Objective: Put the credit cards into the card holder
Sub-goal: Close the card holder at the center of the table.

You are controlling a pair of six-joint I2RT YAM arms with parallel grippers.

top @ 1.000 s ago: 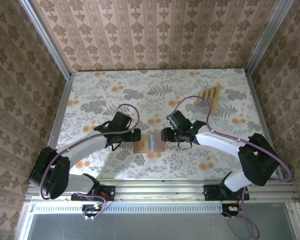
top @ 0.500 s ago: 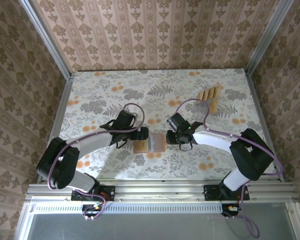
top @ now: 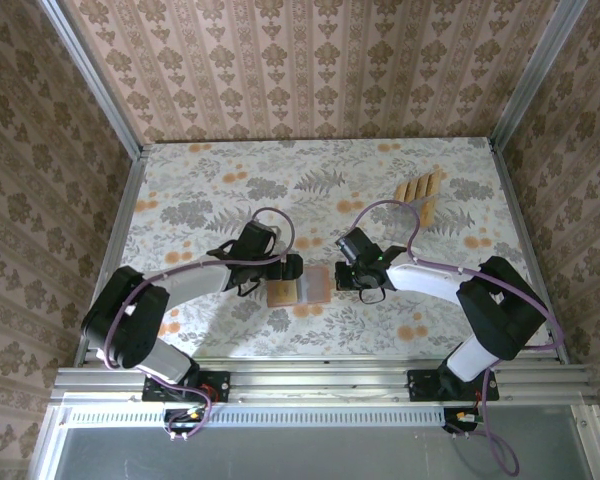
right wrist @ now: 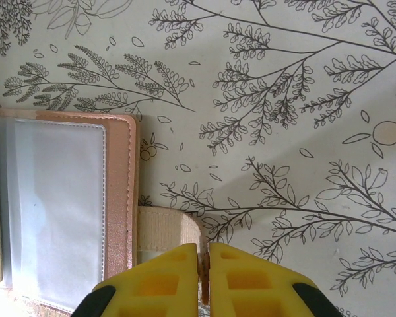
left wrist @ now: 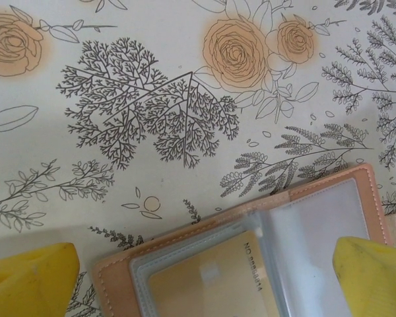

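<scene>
One strap [right wrist: 164,228] is pinched in the right pincer [right wrist: 203,256]; the left pincer [left wrist: 203,274] stands wide astride the card holder [left wrist: 303,228]. Steady tension is advised.

Item one, your left arm [top: 180,282]: bowed inward from its base, reaching toward the tabletop's [top: 230,190] centre. Left gripper [top: 292,266] low, jaws spread wide (yellow fingertips [left wrist: 26,277] sit at opposite lower corners of its wrist view).

Item two, your right arm [top: 435,278]: elbow folded at the right, forearm reaching leftward. Right gripper [right wrist: 204,264] low, jaws pressed together, facing the left gripper, near but apart.
</scene>
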